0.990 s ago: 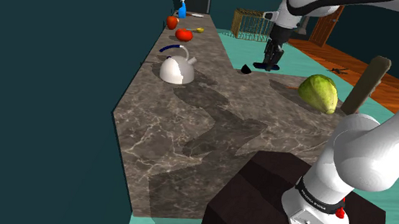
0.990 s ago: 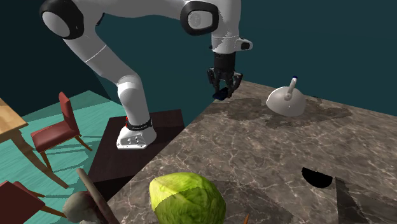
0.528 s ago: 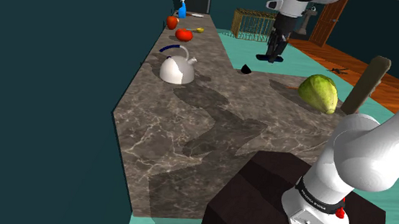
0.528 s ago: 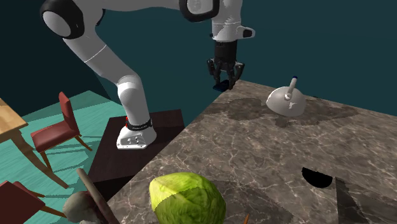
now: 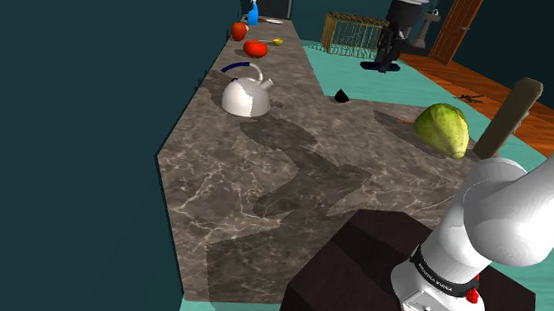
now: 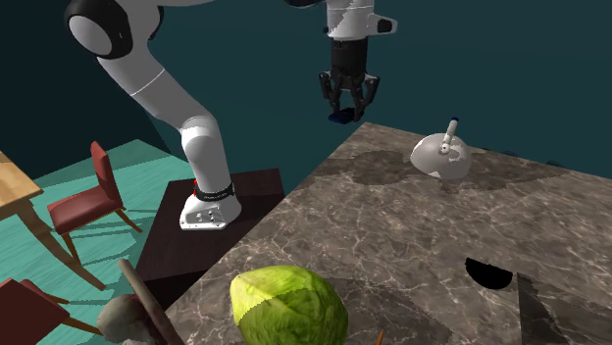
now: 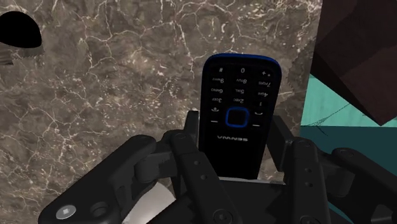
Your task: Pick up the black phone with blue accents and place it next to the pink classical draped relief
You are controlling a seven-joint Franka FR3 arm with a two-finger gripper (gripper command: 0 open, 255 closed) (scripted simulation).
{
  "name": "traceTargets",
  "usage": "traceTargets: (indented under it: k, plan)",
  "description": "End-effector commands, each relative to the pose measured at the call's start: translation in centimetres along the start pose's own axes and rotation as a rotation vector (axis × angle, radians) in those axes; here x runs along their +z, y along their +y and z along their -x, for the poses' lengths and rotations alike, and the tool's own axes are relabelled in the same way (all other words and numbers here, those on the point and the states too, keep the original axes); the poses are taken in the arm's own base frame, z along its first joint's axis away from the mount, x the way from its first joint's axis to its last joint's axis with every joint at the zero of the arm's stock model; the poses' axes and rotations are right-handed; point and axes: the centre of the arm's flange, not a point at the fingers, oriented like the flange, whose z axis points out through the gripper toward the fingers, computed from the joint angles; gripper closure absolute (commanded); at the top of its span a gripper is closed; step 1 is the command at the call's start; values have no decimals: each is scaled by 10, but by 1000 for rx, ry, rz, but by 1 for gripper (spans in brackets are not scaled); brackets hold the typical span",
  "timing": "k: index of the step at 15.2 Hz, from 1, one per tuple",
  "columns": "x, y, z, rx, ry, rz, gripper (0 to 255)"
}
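Wrist view has the gripper (image 7: 236, 145) clamped on the black phone with blue trim (image 7: 240, 95). Its 2 fingers press the lower sides of the case, and the keypad end juts out past the fingertips. The second exterior view puts the gripper (image 6: 346, 101) well above the marble counter (image 6: 422, 225), over the edge nearest the stand, with the phone (image 6: 342, 116) hanging below it. So the lift looks done and the carry is the step in hand.

Because the clasp sits near 1 end of the phone, a jerk could pivot it between the pads; a slow, even sweep with steady squeeze suits it best. Height is worth keeping until the drop-off, since the white kettle (image 6: 440, 155) and the green cabbage (image 6: 288, 304) both stand proud of the stone. Which item on the counter is the relief I cannot tell, so the goal needs confirming before the descent. At the spot, I would lower until the protruding end nearly meets the stone, then release, aiming just beside the relief and not against it.
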Motion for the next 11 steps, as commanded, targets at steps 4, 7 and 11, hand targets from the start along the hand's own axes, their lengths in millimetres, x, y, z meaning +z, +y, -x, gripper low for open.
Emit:
traceTargets:
  k: [4,7,11]
  plan:
    - [-26,2,-2,0,0,0,255]
    - [-41,3,-3,0,0,0,255]
    - [-62,4,-4,0,0,0,255]
